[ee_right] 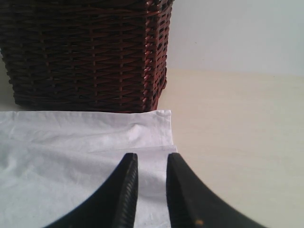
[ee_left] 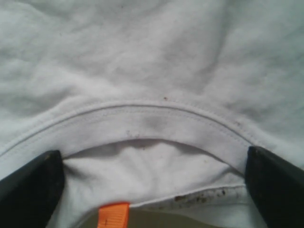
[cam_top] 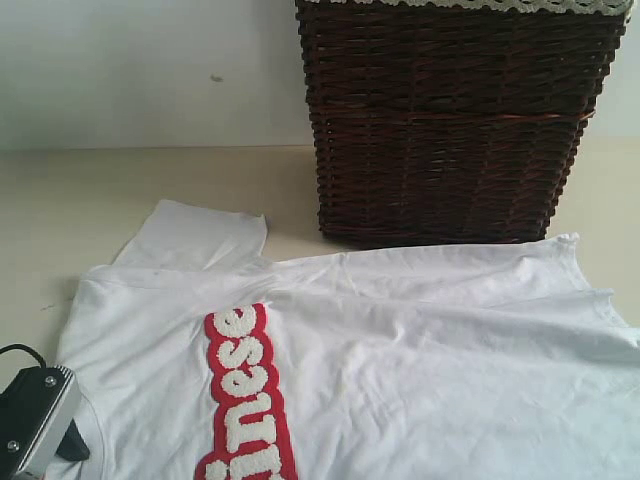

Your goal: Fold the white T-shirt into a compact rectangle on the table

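We see the white T-shirt (cam_top: 400,340) flat on the table (cam_top: 60,210), lower half of frame, long axis left-right. Left gripper (ee_left: 152,152) jaws wide, straddling the collar (ee_left: 152,121). Right gripper (ee_right: 149,159) jaws narrow, empty, by the hem corner (ee_right: 161,128).

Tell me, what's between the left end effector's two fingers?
In the left wrist view, the collar of the white T-shirt and its small orange tag lie between the fingers of the open left end effector.
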Controlling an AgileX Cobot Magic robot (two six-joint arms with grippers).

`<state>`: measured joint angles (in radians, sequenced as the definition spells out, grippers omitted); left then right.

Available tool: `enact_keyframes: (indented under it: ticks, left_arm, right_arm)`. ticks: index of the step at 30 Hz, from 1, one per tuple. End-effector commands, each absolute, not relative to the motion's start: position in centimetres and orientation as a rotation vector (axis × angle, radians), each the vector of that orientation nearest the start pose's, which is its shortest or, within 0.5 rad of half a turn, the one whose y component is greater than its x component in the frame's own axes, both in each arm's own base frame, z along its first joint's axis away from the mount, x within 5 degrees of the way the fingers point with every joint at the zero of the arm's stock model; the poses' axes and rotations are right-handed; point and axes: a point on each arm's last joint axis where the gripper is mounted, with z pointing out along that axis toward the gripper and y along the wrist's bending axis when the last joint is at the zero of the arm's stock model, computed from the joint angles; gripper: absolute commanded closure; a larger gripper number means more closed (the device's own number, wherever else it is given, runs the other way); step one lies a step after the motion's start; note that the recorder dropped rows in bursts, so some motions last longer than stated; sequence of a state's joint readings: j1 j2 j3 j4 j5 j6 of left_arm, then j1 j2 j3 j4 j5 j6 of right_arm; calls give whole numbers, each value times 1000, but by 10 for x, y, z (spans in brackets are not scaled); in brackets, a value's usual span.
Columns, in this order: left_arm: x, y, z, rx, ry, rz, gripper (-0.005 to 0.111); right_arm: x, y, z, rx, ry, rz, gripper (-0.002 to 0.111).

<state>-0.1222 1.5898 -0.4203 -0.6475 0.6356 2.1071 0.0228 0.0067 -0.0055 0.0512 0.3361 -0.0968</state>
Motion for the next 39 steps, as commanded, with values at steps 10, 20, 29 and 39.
enact_keyframes:
  ticks: [10,20,29,39]
  left_arm:
    - [168,-54,103,-2430,-2192,532,2]
    - [168,-54,103,-2430,-2192,532,2]
    - [168,-54,103,-2430,-2192,532,2]
    - [168,-54,103,-2430,-2192,532,2]
  right_arm:
    - [54,3,184,-79,1808,-6,85]
    - [54,2,186,-110,1778,-45,85]
    - [96,2,174,-766,1900,-455,85]
    - [176,-13,177,-903,2563,-455,85]
